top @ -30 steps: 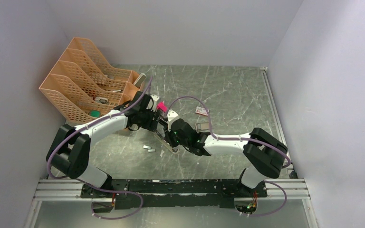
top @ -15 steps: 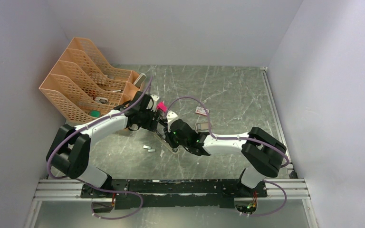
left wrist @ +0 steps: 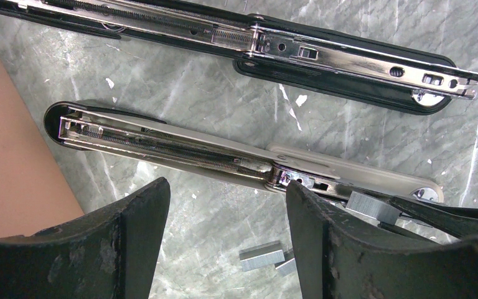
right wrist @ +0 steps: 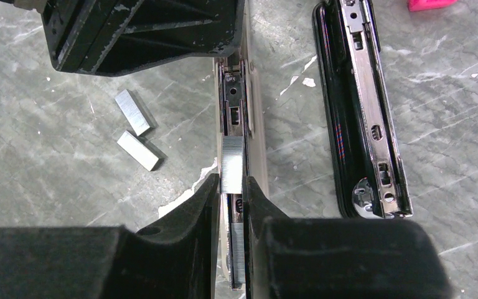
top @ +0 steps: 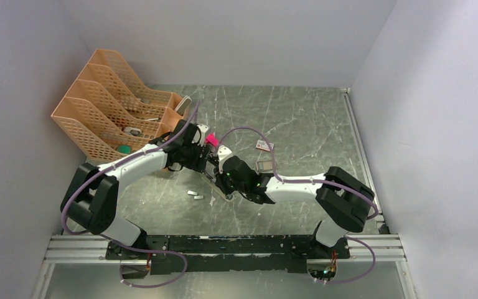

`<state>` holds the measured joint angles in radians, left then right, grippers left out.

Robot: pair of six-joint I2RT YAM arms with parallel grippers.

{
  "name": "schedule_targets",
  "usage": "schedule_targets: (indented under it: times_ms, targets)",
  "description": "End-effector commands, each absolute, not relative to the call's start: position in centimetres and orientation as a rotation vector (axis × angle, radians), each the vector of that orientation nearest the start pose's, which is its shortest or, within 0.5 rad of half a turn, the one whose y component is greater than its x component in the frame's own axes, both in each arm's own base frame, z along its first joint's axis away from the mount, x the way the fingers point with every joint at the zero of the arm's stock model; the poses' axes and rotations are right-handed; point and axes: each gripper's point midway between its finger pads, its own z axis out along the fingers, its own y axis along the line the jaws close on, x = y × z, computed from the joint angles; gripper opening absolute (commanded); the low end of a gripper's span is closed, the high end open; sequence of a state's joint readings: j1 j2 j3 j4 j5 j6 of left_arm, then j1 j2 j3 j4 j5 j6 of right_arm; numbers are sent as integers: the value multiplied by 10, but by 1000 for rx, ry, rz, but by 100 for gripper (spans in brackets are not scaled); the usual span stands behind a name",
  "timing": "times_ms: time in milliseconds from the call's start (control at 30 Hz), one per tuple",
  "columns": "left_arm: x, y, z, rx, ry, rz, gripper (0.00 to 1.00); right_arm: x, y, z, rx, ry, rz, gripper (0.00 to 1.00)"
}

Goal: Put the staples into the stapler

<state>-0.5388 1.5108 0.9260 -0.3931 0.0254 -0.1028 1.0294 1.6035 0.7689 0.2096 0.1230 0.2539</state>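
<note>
Fingers of the left gripper (left wrist: 224, 193) stay open just beside the pale stapler (left wrist: 162, 146), which lies opened flat. The right gripper (right wrist: 231, 184) has stayed nearly still, pinching the staples (right wrist: 232, 163) over its rail; loading seems close.

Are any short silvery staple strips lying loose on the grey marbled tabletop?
Yes, two loose staple strips lie on the tabletop beside the opened stapler.

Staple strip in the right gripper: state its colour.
The staple strip is silvery grey; clearest in the right wrist view.
</note>
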Motion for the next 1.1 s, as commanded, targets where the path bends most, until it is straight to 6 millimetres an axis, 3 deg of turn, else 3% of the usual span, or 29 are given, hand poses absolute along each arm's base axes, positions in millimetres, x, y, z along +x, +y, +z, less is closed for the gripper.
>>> schedule_targets:
  times_ms: [0,1067]
  targets:
    - [295,-186,70,572,2468,-266,73,225,355,55,-784,2127,580,0]
    - [296,-186,69,572,2470,-264,73,224,345,40,-779,2200,508,0]
